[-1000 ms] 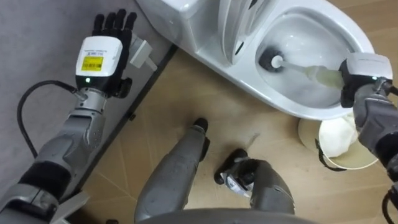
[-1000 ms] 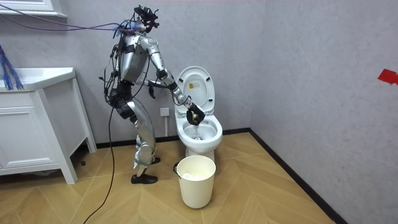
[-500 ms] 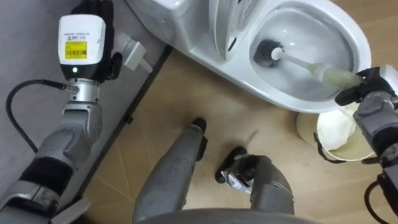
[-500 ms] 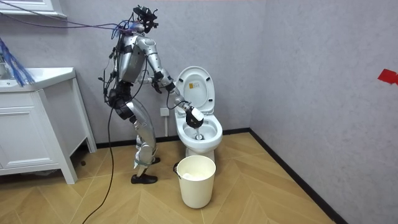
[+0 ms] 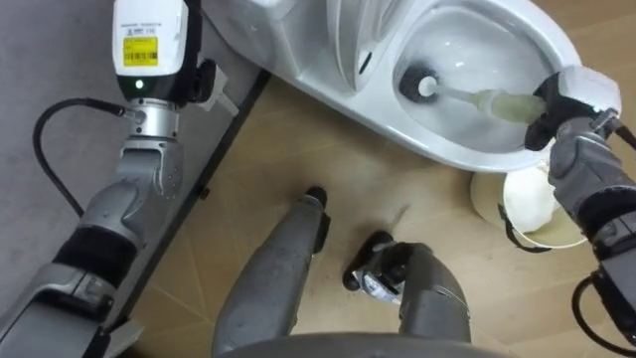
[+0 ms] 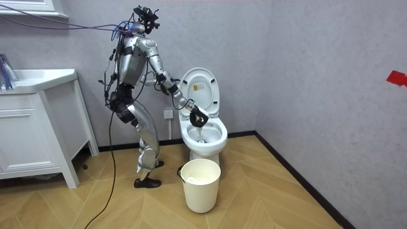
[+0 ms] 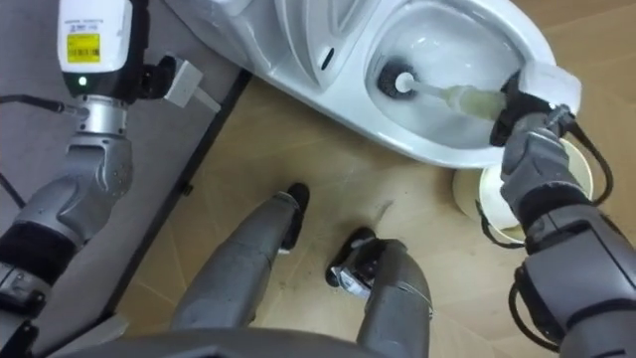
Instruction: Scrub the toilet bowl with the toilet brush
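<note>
White ceramic toilet bowl (image 5: 467, 159) holds one dark-headed, pale-handled brush (image 5: 467, 97), head low inside, the right hand (image 5: 571, 99) clenched round its handle. Left hand (image 5: 151, 45) is up by the wall (image 5: 40, 60), state unreadable; one cream round bin (image 6: 201, 187) stands nearby.

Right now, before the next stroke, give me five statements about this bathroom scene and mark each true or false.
1. The right hand grips the toilet brush by its handle. True.
2. The brush head is lifted clear of the toilet bowl. False: it is down inside it.
3. The lid is down. False: it stands raised.
4. A white bucket stands on the floor beside the toilet bowl. True.
5. The left hand is raised, clear of the toilet brush. True.
</note>
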Robot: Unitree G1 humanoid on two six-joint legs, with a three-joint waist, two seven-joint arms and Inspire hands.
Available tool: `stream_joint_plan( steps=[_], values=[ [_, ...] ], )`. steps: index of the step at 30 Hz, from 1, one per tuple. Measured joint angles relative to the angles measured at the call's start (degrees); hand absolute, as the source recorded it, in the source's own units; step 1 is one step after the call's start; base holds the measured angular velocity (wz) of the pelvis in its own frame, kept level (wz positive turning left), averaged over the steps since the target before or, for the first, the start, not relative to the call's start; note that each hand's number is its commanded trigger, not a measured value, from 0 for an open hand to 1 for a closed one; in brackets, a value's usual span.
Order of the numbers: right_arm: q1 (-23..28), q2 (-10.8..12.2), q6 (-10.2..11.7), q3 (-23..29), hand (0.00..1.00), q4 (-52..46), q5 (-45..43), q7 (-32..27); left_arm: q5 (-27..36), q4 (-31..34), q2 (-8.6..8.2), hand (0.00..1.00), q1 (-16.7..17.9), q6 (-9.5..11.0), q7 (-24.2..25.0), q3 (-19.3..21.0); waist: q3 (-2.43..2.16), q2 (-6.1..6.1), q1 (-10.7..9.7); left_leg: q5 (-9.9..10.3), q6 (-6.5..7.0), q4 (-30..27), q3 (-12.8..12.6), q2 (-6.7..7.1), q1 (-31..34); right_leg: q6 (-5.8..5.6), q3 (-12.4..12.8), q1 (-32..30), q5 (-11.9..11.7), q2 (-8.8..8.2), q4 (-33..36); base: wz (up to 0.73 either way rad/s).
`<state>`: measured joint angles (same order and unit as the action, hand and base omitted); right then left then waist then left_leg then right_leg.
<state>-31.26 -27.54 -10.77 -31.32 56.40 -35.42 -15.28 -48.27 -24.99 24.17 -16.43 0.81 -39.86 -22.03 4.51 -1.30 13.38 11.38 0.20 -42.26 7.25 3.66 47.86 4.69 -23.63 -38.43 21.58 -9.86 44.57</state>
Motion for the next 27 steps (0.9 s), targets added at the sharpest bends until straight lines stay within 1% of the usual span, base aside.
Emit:
stream_joint_plan(
  steps=[2, 3, 5, 6, 7, 9, 10, 13, 14, 15, 17, 18, 19, 20, 21, 22, 24, 25, 27],
  values=[
    [-0.02, -0.09, -0.98, -1.89, 1.00, -2.42, -3.50, 1.15, 0.46, -0.40, 0.59, 0.00, -0.22, 0.14, 1.00, -2.22, -0.01, 0.01, -0.27, 0.09, -0.03, 0.34, -0.46, -0.21, -0.74, 0.05, 0.30, 0.45, 0.03, 0.04, -0.19, -0.11],
    [0.13, -0.10, -1.38, -2.80, 1.00, -4.44, -6.53, 1.88, 0.80, -0.45, 1.03, 0.00, -0.22, 0.75, 2.08, -3.37, -0.02, 0.01, -0.38, 0.28, -0.09, 0.49, -0.89, -0.51, -1.21, 0.09, 0.72, 0.68, 0.02, 0.23, -0.37, -0.17],
    [0.19, -0.15, -1.47, -3.71, 1.00, -7.26, -11.19, 3.03, 1.48, -0.83, 1.35, 0.00, -0.37, 1.81, 3.28, -4.47, -0.11, 0.17, -0.63, 0.54, -0.11, 0.63, -1.62, -0.96, -1.56, 0.37, 1.13, 0.88, -0.13, 0.65, -0.74, -0.21],
    [0.44, -0.15, -1.51, -3.78, 1.00, -8.45, -13.97, 3.70, 1.50, -1.27, 1.35, 0.00, -0.83, 1.83, 3.89, -4.81, -0.11, 0.18, -0.92, 0.55, -0.12, 0.90, -1.80, -0.95, -1.82, 0.38, 1.55, 0.98, -0.15, 0.89, -0.83, -0.13],
    [0.63, -0.28, -1.55, -3.76, 1.00, -9.11, -14.98, 4.09, 1.62, -1.63, 1.36, 0.00, -1.24, 1.84, 4.28, -4.97, -0.15, 0.24, -1.06, 0.55, -0.13, 1.10, -1.87, -0.97, -1.86, 0.37, 1.61, 0.97, -0.12, 0.93, -0.82, 0.00],
    [1.57, -1.56, -1.66, -3.96, 1.00, -13.00, -17.84, 5.63, 2.76, -3.01, 1.38, 0.00, -2.73, 1.91, 5.64, -5.28, -0.28, 0.44, -1.14, 0.51, -0.20, 1.63, -2.02, -1.05, -1.88, 0.40, 1.76, 0.74, -0.12, 1.02, -0.96, 0.00],
    [1.62, -1.68, -1.68, -4.04, 1.00, -13.52, -18.39, 5.93, 2.87, -3.20, 1.39, 0.00, -2.89, 1.92, 5.86, -5.29, -0.33, 0.51, -1.17, 0.52, -0.20, 1.63, -2.08, -1.09, -1.87, 0.41, 1.84, 0.71, -0.12, 1.07, -0.96, 0.00],
    [2.25, -2.28, -1.87, -4.67, 1.00, -16.91, -20.74, 7.91, 3.93, -4.16, 1.79, 0.00, -3.68, 2.16, 6.64, -5.77, -0.71, 0.86, -1.64, 0.50, -0.23, 1.42, -2.15, -1.23, -1.90, 0.51, 1.79, 0.86, -0.19, 1.23, -1.28, 0.00],
    [3.03, -2.30, -1.94, -4.80, 1.00, -19.02, -22.38, 8.64, 4.04, -4.42, 2.20, 0.00, -3.66, 2.21, 6.78, -5.87, -0.82, 1.04, -2.09, 0.50, -0.22, 1.58, -2.17, -1.29, -2.14, 0.50, 1.70, 1.20, -0.21, 1.33, -1.61, 0.00],
    [4.04, -2.34, -2.03, -4.97, 1.00, -21.23, -23.77, 9.45, 4.08, -4.44, 2.59, 0.00, -3.66, 2.21, 7.21, -6.01, -1.00, 0.92, -2.26, 0.50, -0.22, 1.94, -2.35, -1.34, -2.45, 0.46, 1.87, 1.41, -0.23, 1.41, -1.87, 0.00],
    [5.12, -2.68, -2.62, -5.25, 1.00, -24.82, -24.13, 11.14, 5.18, -4.95, 3.26, 0.00, -3.75, 2.39, 7.48, -6.36, -1.17, 0.81, -2.57, 0.50, -0.21, 2.65, -2.70, -1.36, -2.85, 0.35, 2.27, 1.49, -0.29, 1.45, -2.05, -0.07],
    [6.00, -3.64, -3.02, -5.70, 1.00, -27.33, -24.12, 11.99, 5.87, -5.22, 3.57, 0.00, -3.73, 2.95, 7.74, -6.39, -1.20, 0.77, -2.50, 0.50, -0.20, 2.72, -3.03, -1.47, -3.16, 0.33, 2.57, 1.64, -0.32, 1.50, -2.05, -0.10],
    [6.33, -3.90, -3.02, -5.69, 1.00, -28.24, -24.12, 12.43, 6.12, -5.28, 3.72, 0.00, -3.69, 3.06, 7.93, -6.41, -1.26, 0.73, -2.52, 0.50, -0.20, 2.81, -3.24, -1.53, -3.31, 0.33, 2.74, 1.69, -0.32, 1.53, -2.07, -0.11],
    [6.76, -4.11, -3.02, -5.69, 1.00, -29.16, -24.11, 12.97, 6.67, -5.40, 3.89, 0.00, -3.55, 3.06, 8.48, -6.45, -1.61, 0.77, -2.63, 0.50, -0.20, 2.89, -3.38, -1.66, -3.45, 0.37, 2.85, 1.83, -0.40, 1.68, -2.24, -0.08],
    [7.08, -4.34, -3.02, -5.70, 1.00, -29.42, -23.87, 13.04, 7.43, -5.44, 3.89, 0.00, -3.43, 3.02, 9.10, -6.92, -2.05, 0.90, -2.66, 0.49, -0.21, 2.99, -3.36, -1.91, -3.61, 0.41, 2.74, 2.12, -0.64, 1.97, -2.76, -0.06],
    [7.21, -4.52, -3.00, -5.74, 1.00, -29.50, -23.54, 13.04, 7.68, -5.52, 3.92, 0.00, -3.45, 2.99, 9.34, -6.97, -2.17, 0.84, -2.65, 0.48, -0.22, 2.99, -3.40, -1.96, -3.81, 0.46, 2.72, 2.26, -0.71, 1.98, -2.91, -0.05],
    [7.10, -4.72, -2.94, -5.64, 1.00, -29.44, -22.70, 13.20, 7.56, -6.05, 4.06, 0.00, -3.24, 2.74, 9.82, -6.94, -2.31, 0.48, -2.74, 0.47, -0.22, 3.07, -3.95, -2.10, -4.50, 0.48, 3.20, 2.68, -0.73, 1.95, -2.85, -0.08],
    [6.99, -4.72, -2.87, -5.65, 1.00, -29.26, -22.33, 13.16, 7.68, -6.02, 4.15, 0.00, -3.20, 2.54, 10.00, -6.91, -2.31, 0.44, -2.85, 0.46, -0.21, 3.39, -4.00, -2.10, -4.61, 0.49, 3.21, 2.77, -0.73, 1.91, -2.84, 0.00],
    [5.32, -4.32, -2.54, -5.33, 1.00, -25.58, -18.13, 12.50, 7.10, -5.89, 4.45, 0.00, -3.51, 1.69, 10.53, -6.88, -2.22, -0.03, -3.45, 0.30, -0.18, 3.65, -4.02, -2.01, -4.99, 0.43, 3.23, 3.02, -0.76, 1.85, -2.87, 0.04]
  ],
)
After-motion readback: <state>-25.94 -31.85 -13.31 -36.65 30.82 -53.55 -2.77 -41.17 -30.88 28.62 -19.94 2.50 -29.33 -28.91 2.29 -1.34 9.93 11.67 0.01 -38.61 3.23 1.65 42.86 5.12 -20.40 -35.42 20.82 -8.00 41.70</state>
